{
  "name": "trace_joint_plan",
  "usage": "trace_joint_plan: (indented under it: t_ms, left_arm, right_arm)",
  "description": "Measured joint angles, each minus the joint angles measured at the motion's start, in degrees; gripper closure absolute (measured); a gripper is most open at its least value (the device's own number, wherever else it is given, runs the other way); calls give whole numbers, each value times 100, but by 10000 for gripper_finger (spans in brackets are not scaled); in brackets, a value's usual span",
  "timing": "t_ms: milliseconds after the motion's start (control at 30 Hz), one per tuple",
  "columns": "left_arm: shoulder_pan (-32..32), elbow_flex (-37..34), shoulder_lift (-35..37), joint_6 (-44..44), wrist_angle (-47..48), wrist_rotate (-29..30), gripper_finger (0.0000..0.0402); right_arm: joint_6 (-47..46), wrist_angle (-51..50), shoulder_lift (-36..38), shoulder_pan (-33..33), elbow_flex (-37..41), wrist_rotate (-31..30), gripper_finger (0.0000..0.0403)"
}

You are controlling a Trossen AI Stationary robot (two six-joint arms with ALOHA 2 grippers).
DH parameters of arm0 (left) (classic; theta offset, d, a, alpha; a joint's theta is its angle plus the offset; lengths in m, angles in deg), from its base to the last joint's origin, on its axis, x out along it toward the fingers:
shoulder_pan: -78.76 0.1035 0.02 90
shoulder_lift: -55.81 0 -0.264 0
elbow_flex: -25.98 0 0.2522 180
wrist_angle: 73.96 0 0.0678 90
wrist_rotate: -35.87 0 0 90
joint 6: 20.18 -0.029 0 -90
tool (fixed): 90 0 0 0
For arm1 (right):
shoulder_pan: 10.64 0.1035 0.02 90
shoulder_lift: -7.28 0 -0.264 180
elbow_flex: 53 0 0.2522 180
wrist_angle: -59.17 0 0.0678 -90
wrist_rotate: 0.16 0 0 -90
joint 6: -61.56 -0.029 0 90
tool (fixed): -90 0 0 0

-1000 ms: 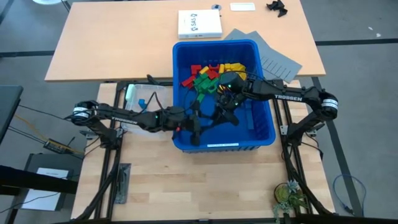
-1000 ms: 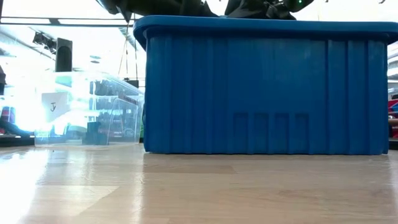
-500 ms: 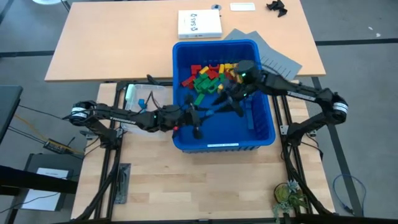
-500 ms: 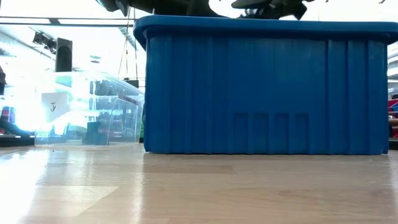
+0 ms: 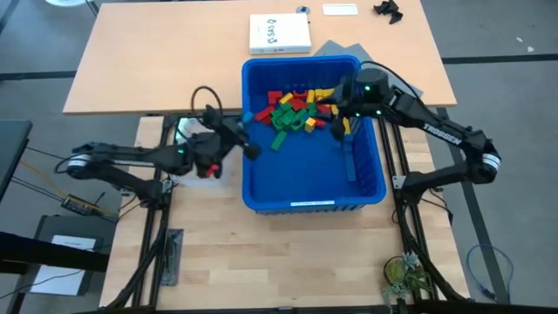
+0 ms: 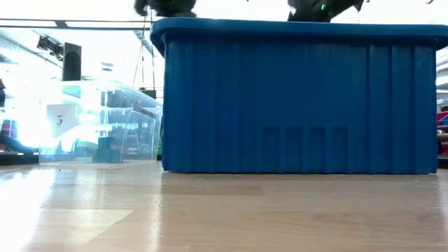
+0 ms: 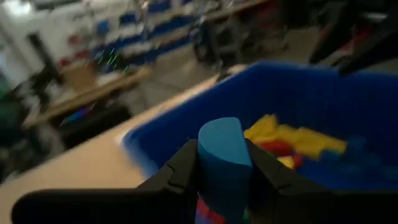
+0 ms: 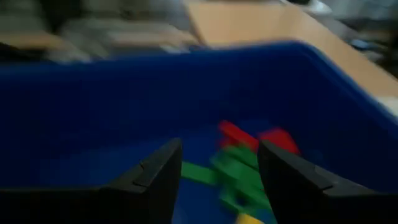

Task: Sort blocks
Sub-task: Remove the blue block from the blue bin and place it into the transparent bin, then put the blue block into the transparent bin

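Left jaws around blue block (image 7: 222, 163)

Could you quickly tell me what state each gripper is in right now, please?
Left gripper: shut on a small blue plastic block, at the large blue plastic bin's left rim.
Right gripper: open, empty, over the bin.

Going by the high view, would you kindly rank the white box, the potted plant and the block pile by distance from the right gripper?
From the right gripper:
1. Block pile, just beside it in the bin.
2. White box, on the far table.
3. Potted plant, near edge, right side.
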Motion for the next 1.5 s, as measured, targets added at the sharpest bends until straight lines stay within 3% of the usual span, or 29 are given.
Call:
trace_joint_plan:
  t_ms: [133,267,367,467,533,733,867,1033,1333,1500]
  left_arm:
    - [292,-4,516,1553,2002,4,307]
    - [690,0,754,3208,3901,-720,307]
    - [943,-10,763,3958,5018,-1239,307]
    - [1107,-45,735,4437,5746,-1340,306]
    - [1186,-89,730,4635,5806,-1348,280]
    - [1315,-281,715,4892,5736,-1338,137]
    - [1308,-401,709,4870,5563,-1349,87]
    - [1308,-407,711,4735,5561,-1344,77]
    - [1308,-407,711,4699,5558,-1317,92]
    - [1308,-407,711,4560,5497,-1301,97]
  right_arm:
    - [121,14,-388,-243,4,-433,195]
    - [125,84,-810,-404,5,-555,200]
    - [121,213,-1101,-473,7,-565,208]
    - [10,361,-1438,-542,7,-586,215]
    - [-230,530,-1690,-577,7,-782,217]
    - [-660,855,-2530,-746,9,-1008,218]
    - [-741,1057,-2983,-841,9,-989,227]
    - [-543,896,-3211,-880,11,-949,244]
    - [-106,-703,-2769,-915,19,-980,264]
    - [-464,104,-2559,-939,9,-840,257]
